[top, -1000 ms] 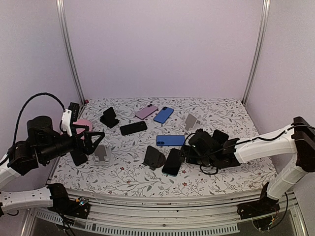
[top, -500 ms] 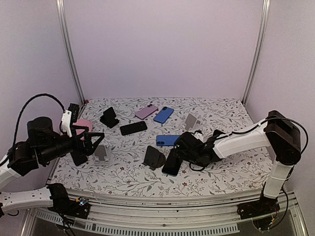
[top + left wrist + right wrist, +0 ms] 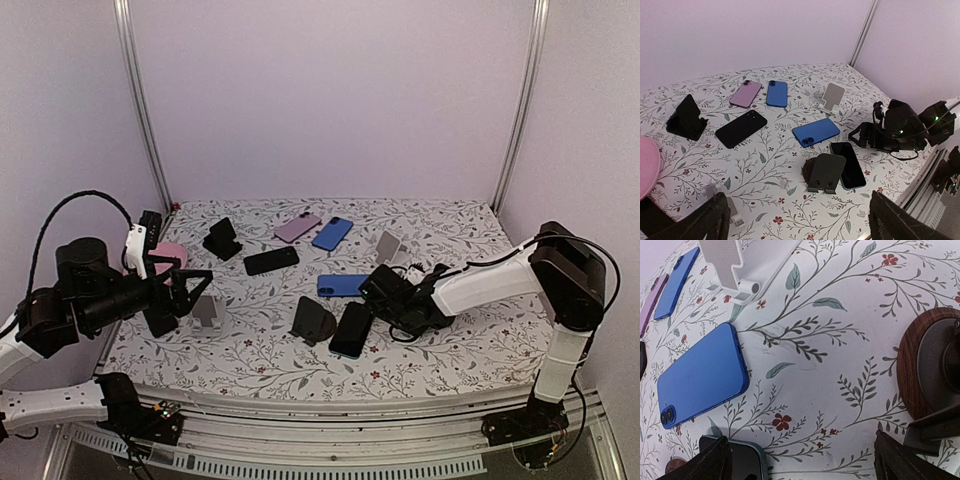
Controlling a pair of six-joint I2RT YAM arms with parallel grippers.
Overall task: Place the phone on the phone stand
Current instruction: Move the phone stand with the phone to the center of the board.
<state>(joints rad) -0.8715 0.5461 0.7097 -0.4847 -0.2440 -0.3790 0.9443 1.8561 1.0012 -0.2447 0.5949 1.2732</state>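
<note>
A dark-screened phone with a light blue edge lies flat at front centre, right beside a dark stand on a round wooden base. My right gripper is low over the table just right of the phone, open and empty. In the right wrist view my gripper spans bare table, with the phone's corner by the left finger. A blue phone lies face down just beyond it. My left gripper hovers open and empty at the left. The phone and stand also show in the left wrist view.
A second wooden-base stand sits by my right finger. A white stand, black phone, purple phone, another blue phone, black stand, small clear stand and pink object lie around.
My right arm raised its elbow and the gripper slid left towards the dark-screened phone, then eased back a little. The phone and the left arm have not moved.
</note>
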